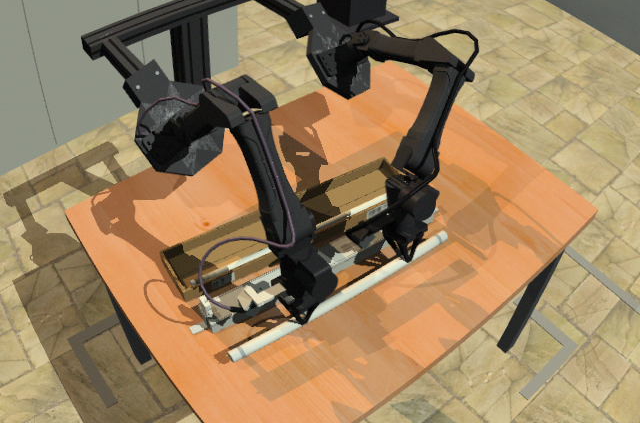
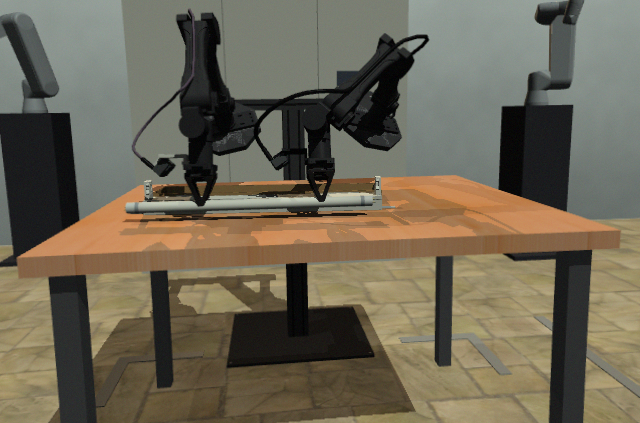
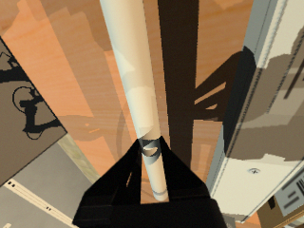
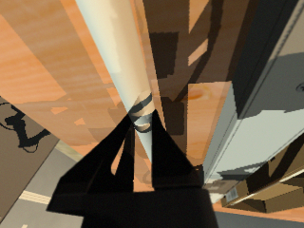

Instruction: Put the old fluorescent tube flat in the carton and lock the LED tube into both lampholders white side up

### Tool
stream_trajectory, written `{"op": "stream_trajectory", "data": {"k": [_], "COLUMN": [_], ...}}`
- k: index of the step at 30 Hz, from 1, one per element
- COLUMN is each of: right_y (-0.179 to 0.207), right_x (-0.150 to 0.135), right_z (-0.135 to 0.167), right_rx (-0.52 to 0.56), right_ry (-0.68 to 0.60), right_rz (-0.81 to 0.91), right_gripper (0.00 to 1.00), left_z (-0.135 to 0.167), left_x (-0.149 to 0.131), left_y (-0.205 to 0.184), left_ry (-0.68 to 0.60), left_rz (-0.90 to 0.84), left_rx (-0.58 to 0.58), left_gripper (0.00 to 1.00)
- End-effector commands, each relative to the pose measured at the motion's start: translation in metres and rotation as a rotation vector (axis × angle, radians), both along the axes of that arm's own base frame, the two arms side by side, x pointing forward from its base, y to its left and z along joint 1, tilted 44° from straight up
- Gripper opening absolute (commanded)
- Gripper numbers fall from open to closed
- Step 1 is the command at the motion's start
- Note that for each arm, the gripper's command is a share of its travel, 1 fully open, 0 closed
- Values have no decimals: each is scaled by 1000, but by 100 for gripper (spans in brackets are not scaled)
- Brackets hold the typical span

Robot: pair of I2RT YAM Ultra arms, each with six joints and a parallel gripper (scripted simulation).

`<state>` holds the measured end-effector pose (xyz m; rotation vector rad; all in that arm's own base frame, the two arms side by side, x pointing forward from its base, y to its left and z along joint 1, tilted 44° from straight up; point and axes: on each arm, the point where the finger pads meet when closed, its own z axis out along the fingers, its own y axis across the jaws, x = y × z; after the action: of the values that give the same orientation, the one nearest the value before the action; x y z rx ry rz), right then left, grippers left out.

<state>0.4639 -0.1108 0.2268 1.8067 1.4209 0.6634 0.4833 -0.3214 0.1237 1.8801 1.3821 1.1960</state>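
A pale tube, most likely the LED one though its type is hard to be sure of from here, lies level just above the surface, its shadow falling beneath and beside it. The left hand is clamped on it toward one end, and the right hand is clamped on it farther along, toward the other; both point downward, and a short length of tube sticks out past each. On the side toward the arms' stand, apart from the held tube and roughly parallel to it, is the light fixture, with an upright lampholder at one end and a second lampholder at the other. Just behind the fixture sits the open carton. Another tube runs along the carton's near side; it appears to be inside, but whether it lies flat on the carton floor cannot be told, since the arms and shadows cover much of it.
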Motion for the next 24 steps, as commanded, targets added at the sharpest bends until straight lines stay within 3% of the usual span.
{"op": "stream_trajectory", "data": {"k": [1, 10, 13, 15, 24], "right_y": [-1, 4, 3, 6, 5], "right_x": [-1, 0, 3, 0, 0], "right_z": [9, 5, 14, 2, 5], "right_rx": [-1, 16, 7, 22, 52], "right_ry": [11, 73, 36, 95, 138], "right_rz": [-17, -8, -7, -5, 3], "right_gripper": [11, 11, 11, 11, 11], "left_z": [8, 3, 9, 1, 4], "left_x": [-11, -11, -7, -10, -6], "left_y": [-20, -19, -22, -17, -11], "left_ry": [20, 82, 55, 100, 151], "left_rz": [-32, -13, -17, -5, 25], "left_rx": [-18, -7, -22, -5, -6], "left_gripper": [11, 11, 11, 11, 11]}}
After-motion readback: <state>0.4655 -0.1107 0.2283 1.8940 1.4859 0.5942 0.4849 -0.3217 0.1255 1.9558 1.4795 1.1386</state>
